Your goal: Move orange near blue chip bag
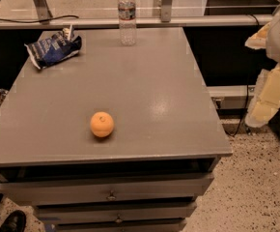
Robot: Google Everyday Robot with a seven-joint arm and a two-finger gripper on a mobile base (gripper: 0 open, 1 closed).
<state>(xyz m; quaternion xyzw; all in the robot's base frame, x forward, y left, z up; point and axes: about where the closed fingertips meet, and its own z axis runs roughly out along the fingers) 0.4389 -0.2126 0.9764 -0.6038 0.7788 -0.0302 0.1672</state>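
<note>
Tool (pixel 271 93) hangs right of the table (pixel 178 81); wide or narrow, I cannot tell; the orange (pixel 102 124) sits by the near edge, well apart from the blue chip bag (pixel 53 47) at far left, so it needs carrying.

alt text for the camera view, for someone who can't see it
An orange sits near the front of a grey drawer table, far from the blue chip bag at the back left corner. A water bottle stands at the back edge; the gripper hangs beyond the table's right side.
</note>
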